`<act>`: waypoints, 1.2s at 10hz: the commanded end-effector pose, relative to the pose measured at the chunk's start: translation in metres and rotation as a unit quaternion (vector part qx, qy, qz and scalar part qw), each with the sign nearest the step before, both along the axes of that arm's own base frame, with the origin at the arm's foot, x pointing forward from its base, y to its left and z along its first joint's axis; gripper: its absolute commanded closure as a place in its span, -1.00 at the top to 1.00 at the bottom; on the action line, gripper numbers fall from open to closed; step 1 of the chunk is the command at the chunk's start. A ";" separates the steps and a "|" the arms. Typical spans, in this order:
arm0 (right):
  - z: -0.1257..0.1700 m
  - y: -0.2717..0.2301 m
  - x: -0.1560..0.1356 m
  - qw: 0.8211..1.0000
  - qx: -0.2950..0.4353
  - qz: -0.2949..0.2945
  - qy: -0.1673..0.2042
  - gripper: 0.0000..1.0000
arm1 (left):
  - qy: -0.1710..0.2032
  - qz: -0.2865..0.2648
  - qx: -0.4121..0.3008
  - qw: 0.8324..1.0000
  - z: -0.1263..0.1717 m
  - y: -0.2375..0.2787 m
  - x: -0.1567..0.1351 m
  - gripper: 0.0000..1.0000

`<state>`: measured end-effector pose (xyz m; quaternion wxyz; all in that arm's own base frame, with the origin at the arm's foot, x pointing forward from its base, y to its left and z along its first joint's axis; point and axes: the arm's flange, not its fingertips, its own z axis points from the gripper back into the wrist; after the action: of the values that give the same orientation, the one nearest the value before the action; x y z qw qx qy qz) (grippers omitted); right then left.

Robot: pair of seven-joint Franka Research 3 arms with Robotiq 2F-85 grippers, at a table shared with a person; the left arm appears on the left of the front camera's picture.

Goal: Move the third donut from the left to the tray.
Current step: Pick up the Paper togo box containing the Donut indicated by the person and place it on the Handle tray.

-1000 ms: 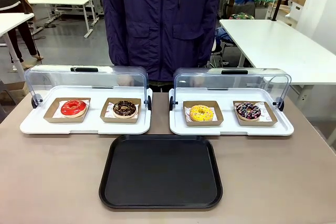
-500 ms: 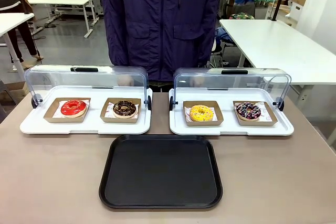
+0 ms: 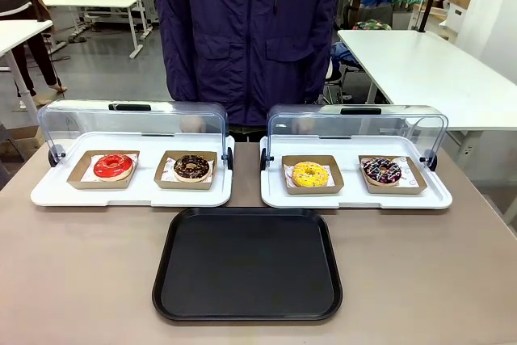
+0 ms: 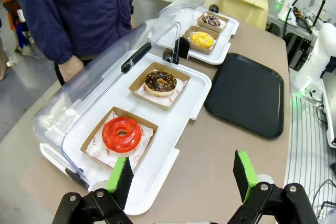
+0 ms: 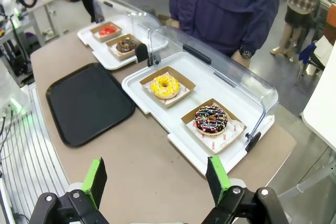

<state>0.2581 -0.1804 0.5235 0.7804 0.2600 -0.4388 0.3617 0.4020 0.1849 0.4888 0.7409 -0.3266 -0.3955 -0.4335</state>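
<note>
The third donut from the left [image 3: 310,174] is yellow-iced with sprinkles and sits in a brown cardboard square on the right white tray [image 3: 355,197]; the same yellow donut [image 5: 165,86] [image 4: 201,39] appears in both wrist views. The black tray [image 3: 247,264] [image 5: 86,102] [image 4: 248,92] lies bare at the table's near middle. My left gripper [image 4: 184,174] hangs open high over the table's left end, short of the red donut [image 4: 122,134]. My right gripper [image 5: 156,179] hangs open above the table's right end, apart from everything.
The left white tray [image 3: 129,191] holds the red donut [image 3: 113,166] and a chocolate donut [image 3: 191,167]; a dark drizzled donut [image 3: 381,170] sits right of the yellow one. Clear domed lids [image 3: 133,119] stand tipped back. A person in a dark jacket [image 3: 246,30] stands at the far side.
</note>
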 end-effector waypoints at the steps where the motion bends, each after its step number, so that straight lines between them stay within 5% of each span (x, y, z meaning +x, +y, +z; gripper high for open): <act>1: 0.001 0.001 0.001 1.000 0.005 0.006 -0.017 1.00 | -0.002 -0.005 0.000 1.000 0.002 0.000 -0.001 1.00; 12: 0.001 0.001 0.001 1.000 0.005 0.006 -0.017 1.00 | -0.002 -0.005 0.000 1.000 0.002 0.000 -0.001 1.00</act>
<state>0.2580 -0.1797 0.5234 0.7782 0.2625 -0.4409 0.3621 0.4020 0.1850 0.4888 0.7410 -0.3266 -0.3955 -0.4334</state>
